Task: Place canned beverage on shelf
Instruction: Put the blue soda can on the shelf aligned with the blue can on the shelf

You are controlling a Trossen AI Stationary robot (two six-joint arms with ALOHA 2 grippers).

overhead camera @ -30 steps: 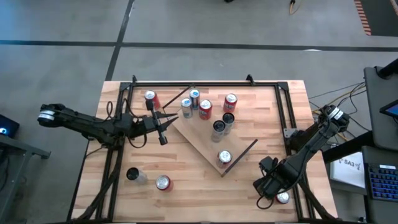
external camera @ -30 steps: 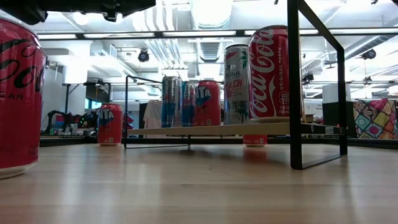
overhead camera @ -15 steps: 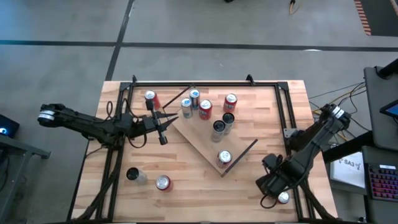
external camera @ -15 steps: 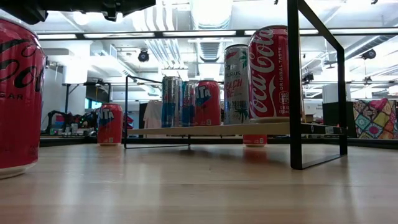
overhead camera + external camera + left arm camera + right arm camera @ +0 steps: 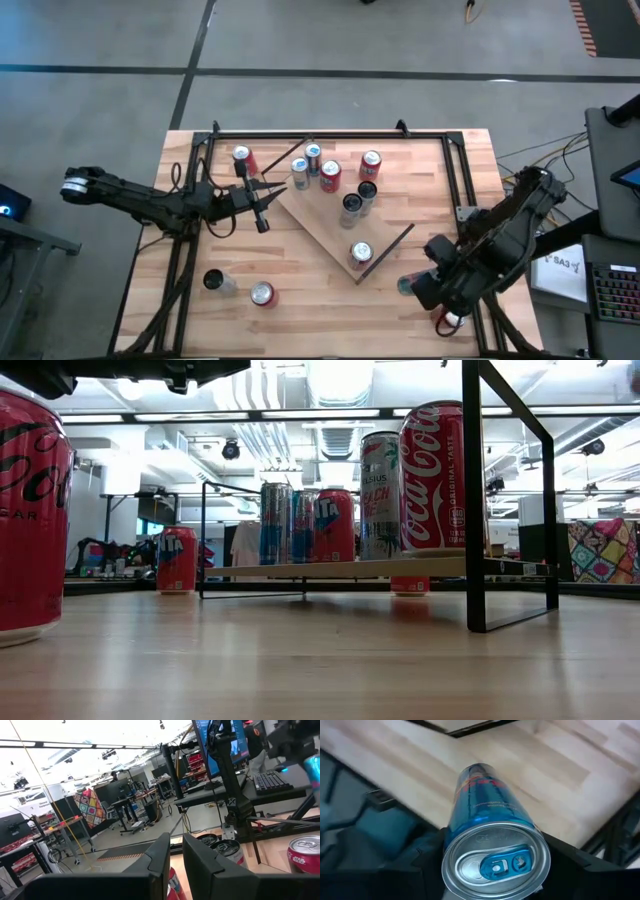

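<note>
A slim blue can (image 5: 487,840) is gripped across its body by the right tool (image 5: 415,288), the fingers spread to the can's width; its silver top with a blue tab is turned toward the wrist camera. This tool is held above the near right part of the bench (image 5: 300,300), just right of the shelf (image 5: 325,225). The shelf lies slantwise at the bench's middle, with several cans standing on it. A red can (image 5: 452,319) is seen beneath the right arm at the near right edge. The left tool (image 5: 262,208) is clenched with nothing between its fingers, at the shelf's far left end.
</note>
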